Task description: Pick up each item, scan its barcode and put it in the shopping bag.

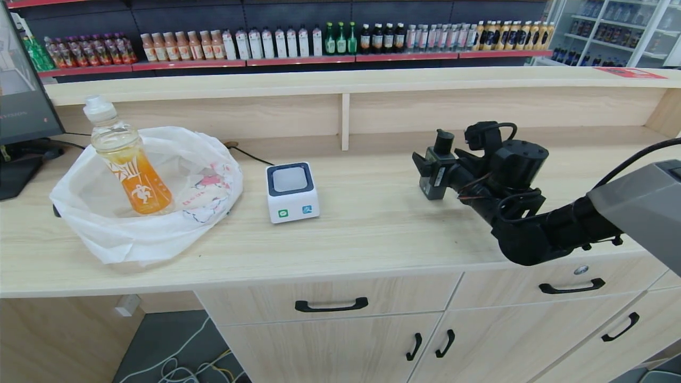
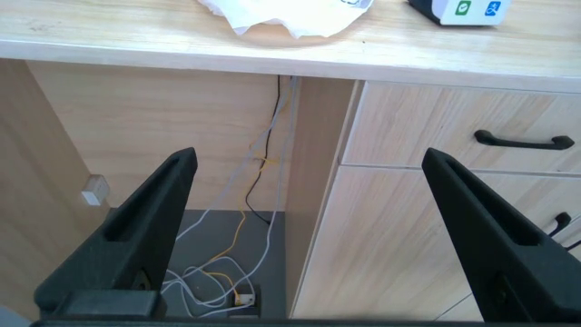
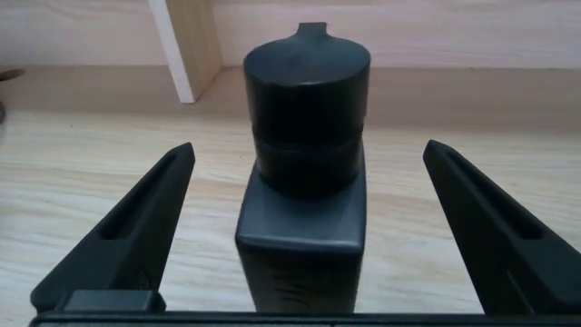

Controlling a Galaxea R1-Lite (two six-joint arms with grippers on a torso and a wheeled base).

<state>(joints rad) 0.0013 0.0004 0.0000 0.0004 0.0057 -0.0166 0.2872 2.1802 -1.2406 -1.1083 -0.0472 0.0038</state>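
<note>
Head view: orange drink bottle [image 1: 130, 165] leans inside the shopping bag [image 1: 106, 234] near the counter's [image 1: 372, 229] left end, so that item reads as done; scanner [image 1: 291, 191] sits mid-counter, window up, just right of the bag, handy for a pass en route. Dark capped bottle [image 3: 304, 82] appears to stand toward the counter's right end; right gripper [image 3: 309, 154] brackets it, jaws wide, neither finger touching, probably lined up for a grasp. Left gripper [image 2: 309, 154] hangs out beyond the counter's front edge, jaws wide, empty, out of the way.
</note>
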